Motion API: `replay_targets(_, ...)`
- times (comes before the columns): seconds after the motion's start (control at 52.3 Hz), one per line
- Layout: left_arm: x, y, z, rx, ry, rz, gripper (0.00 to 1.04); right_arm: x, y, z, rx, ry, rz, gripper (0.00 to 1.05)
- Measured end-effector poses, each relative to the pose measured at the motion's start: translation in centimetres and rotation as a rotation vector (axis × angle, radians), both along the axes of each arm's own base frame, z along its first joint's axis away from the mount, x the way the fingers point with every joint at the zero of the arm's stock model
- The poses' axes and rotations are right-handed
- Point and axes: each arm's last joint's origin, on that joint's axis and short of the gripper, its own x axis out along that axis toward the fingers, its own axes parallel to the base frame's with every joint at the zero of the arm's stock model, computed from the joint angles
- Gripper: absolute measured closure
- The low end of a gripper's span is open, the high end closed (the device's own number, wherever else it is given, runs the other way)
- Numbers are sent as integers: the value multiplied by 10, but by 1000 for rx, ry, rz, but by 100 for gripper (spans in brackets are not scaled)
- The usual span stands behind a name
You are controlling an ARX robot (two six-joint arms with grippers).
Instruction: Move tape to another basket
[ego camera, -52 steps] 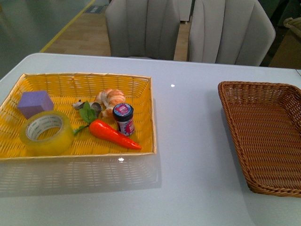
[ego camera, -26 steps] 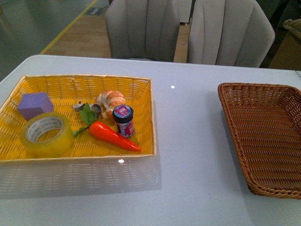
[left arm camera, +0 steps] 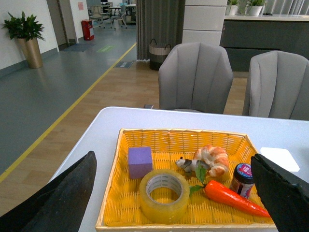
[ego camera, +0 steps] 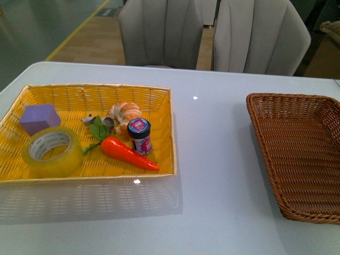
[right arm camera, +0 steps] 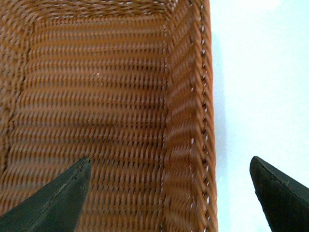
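1. The tape (ego camera: 52, 151) lies flat, hole facing up, in the near left corner of the yellow basket (ego camera: 85, 179), close to its front rim
2. Just behind the tape sits a purple block (ego camera: 39, 117); whether the two touch I cannot tell
3. To the right of the tape, in the same basket, a carrot (ego camera: 127, 152) lies slantwise with its green leaves pointing towards the roll, a small dark-lidded jar (ego camera: 140, 135) stands upright just behind the carrot, and a pastry (ego camera: 125, 113) lies behind the jar
4. The brown basket (ego camera: 292, 95) stands well apart on the right side of the white worktop (ego camera: 212, 159) and holds nothing
5. The left claw (left arm camera: 172, 157) is spread wide with nothing in it; its wrist camera looks down on the yellow basket from the near side, the tape showing between the two fingers
6. The right claw (right arm camera: 169, 159) is also spread wide and grips nothing; it hovers over the brown basket, one finger above the weave, the other above the worktop beyond the rim
7. Two grey chairs (ego camera: 161, 32) stand at the far side of the worktop
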Motion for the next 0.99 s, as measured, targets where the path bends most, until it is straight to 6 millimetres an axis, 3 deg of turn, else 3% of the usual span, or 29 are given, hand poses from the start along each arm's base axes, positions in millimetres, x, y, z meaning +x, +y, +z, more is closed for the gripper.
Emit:
replay_targets(0.229, 0, 0, 0, 0, 0, 0, 9, 25, -9, -15, 20, 44, -43, 9)
replay_targets(0.497, 0, 0, 0, 0, 0, 0, 9, 50, 1, -43, 43, 102, -38, 9)
replay_targets(0.688, 0, 0, 0, 0, 0, 0, 9, 54, 3, -53, 58, 121, -52, 9)
replay_targets(0.994, 0, 0, 0, 0, 0, 0, 9, 51, 10, -57, 61, 172, -45, 73)
